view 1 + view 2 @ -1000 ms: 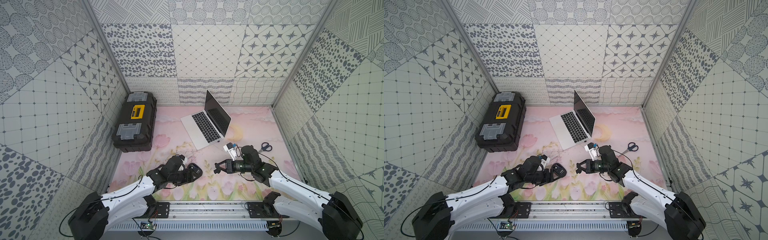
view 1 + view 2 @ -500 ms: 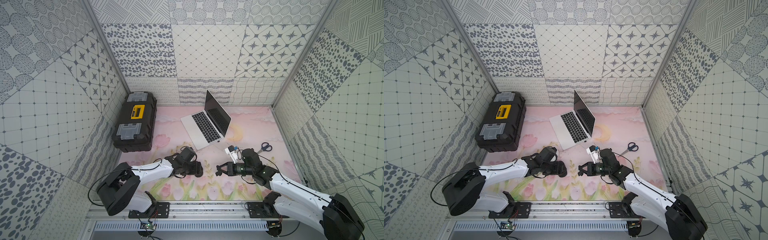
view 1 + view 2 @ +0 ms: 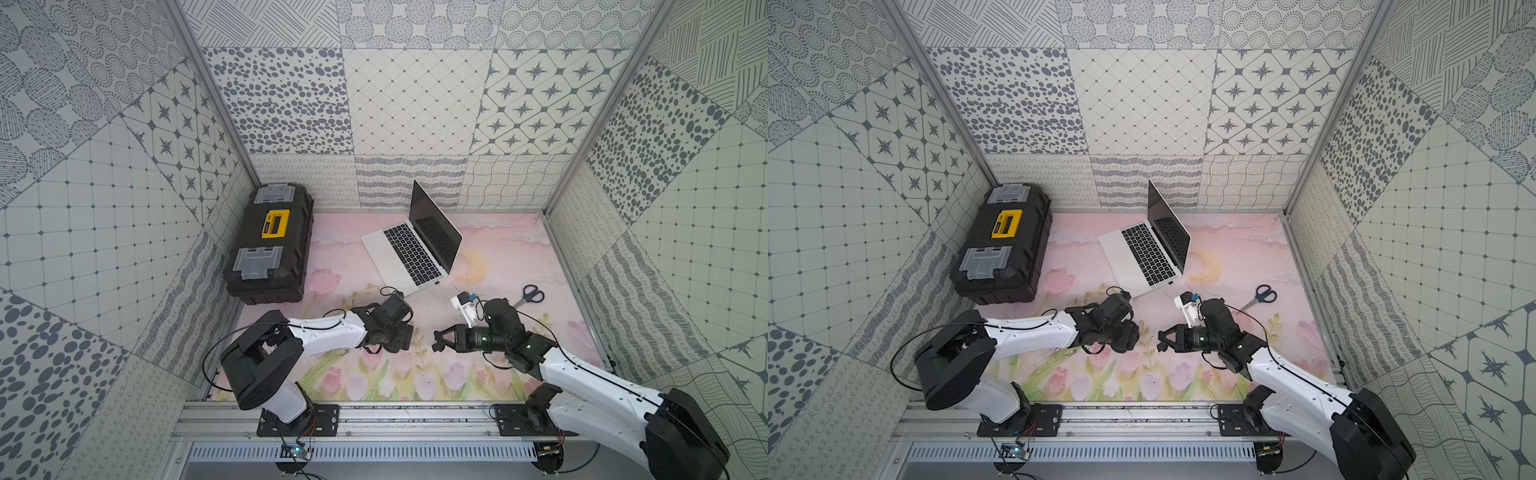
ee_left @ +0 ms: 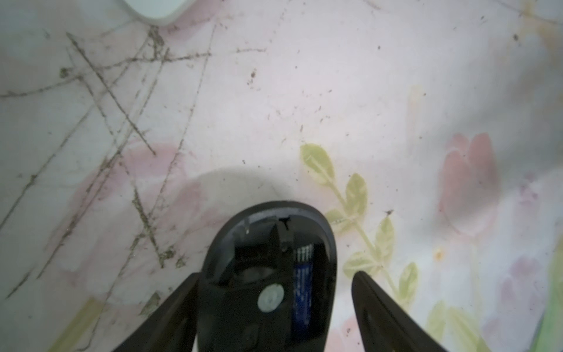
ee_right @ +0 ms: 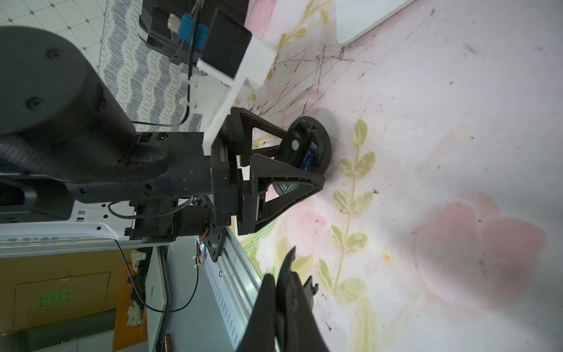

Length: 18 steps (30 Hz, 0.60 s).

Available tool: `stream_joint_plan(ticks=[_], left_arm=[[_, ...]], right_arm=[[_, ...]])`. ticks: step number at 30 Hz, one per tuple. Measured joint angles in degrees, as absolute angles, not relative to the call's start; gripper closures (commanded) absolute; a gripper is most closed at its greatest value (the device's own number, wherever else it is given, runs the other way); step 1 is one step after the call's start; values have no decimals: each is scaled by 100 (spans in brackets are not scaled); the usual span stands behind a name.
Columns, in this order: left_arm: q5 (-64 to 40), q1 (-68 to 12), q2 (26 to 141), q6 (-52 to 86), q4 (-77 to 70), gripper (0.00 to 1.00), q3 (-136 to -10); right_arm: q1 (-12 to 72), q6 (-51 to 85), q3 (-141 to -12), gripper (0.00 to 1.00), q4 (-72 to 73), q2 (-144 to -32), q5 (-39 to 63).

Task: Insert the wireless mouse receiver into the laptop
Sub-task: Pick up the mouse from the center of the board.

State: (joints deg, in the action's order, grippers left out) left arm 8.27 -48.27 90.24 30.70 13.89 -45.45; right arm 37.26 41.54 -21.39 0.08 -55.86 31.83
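Observation:
The black mouse (image 4: 268, 259) lies upside down on the mat with its underside uncovered, and a blue battery shows inside. My left gripper (image 4: 275, 275) is open around it: one finger touches its side and the other stands apart from it. Both top views show the mouse (image 3: 401, 338) under that gripper (image 3: 1125, 334). My right gripper (image 5: 281, 279) is shut on the thin black mouse cover piece (image 5: 288, 265), a short way right of the mouse (image 3: 435, 340). I cannot make out the wireless mouse receiver. The open silver laptop (image 3: 399, 253) sits behind both grippers.
A black-and-yellow toolbox (image 3: 270, 245) stands at the back left against the wall. Blue-handled scissors (image 3: 530, 296) lie on the mat to the right, behind my right arm. Patterned walls close the mat in on three sides.
My left arm has changed posture, its elbow swinging in toward the mat, away from the front rail, while its gripper stays at the mouse. The right gripper has hardly moved.

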Motion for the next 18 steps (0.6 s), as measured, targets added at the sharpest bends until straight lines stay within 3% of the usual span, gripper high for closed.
stream_joint_plan(ticks=[11, 18], left_arm=[[1745, -5210, 9087, 2947, 1872, 29, -4536], [1914, -5380, 9035, 2980, 1634, 57, -4351]], right_arm=[[3726, 4156, -2053, 100, 89, -5586, 3138], [3682, 4152, -2053, 100, 95, -5586, 3162]])
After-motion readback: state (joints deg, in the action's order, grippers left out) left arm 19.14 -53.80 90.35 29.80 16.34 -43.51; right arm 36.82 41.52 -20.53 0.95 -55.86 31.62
